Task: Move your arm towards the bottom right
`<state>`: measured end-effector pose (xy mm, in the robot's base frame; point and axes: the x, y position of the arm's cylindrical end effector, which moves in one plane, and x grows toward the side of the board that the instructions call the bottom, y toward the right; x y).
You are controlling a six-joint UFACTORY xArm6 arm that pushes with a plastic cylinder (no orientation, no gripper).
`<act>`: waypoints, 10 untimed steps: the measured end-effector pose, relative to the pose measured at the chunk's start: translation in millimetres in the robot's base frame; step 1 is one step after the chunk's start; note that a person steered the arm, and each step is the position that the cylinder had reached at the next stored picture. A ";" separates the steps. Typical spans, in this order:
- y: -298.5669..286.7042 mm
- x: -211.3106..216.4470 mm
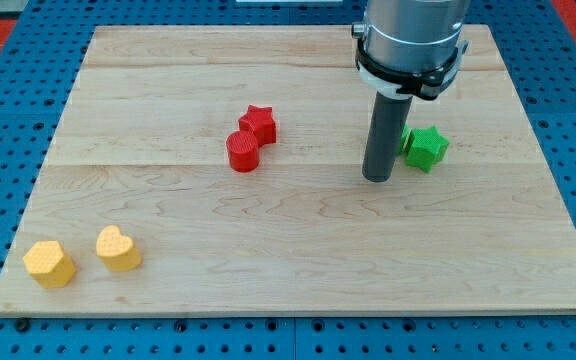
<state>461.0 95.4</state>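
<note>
My rod comes down from the view's top and my tip (pixel 376 177) rests on the wooden board (pixel 298 270) right of centre. A green star block (pixel 425 148) sits just to the right of the rod, slightly above the tip, close to it but apart. A red star block (pixel 259 123) and a red cylinder (pixel 242 152) touch each other left of the tip, near the board's middle. A yellow hexagon block (pixel 48 263) and a yellow heart block (pixel 117 248) lie at the bottom left.
The board lies on a blue pegboard table (pixel 8 120). The arm's grey wrist housing (pixel 411 40) hangs over the board's top right part.
</note>
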 end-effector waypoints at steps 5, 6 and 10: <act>7.2 6.2; 7.2 6.6; 18.8 6.6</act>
<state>467.6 114.2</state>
